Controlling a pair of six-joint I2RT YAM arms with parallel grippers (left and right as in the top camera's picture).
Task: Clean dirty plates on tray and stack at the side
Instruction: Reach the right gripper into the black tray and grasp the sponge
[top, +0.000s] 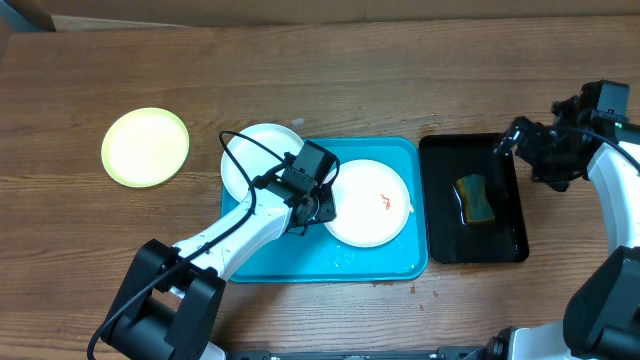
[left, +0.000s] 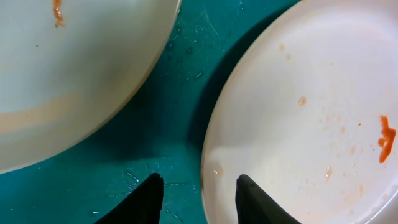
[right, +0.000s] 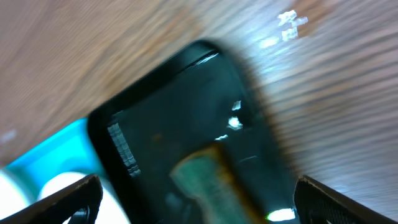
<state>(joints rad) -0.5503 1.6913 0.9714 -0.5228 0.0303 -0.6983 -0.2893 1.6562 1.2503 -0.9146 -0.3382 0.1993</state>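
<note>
Two white dirty plates and one pale yellow-green one show. One white plate with an orange-red smear lies in the turquoise tray. The other white plate overlaps the tray's left rim. The yellow-green plate sits on the table at far left. My left gripper hangs low over the tray, its jaws apart, one on either side of the right plate's left rim. My right gripper is wide open above the black tray.
A narrow black tray right of the turquoise one holds a green-and-yellow sponge. A cable loops off the left arm over the left white plate. The right wrist view is blurred.
</note>
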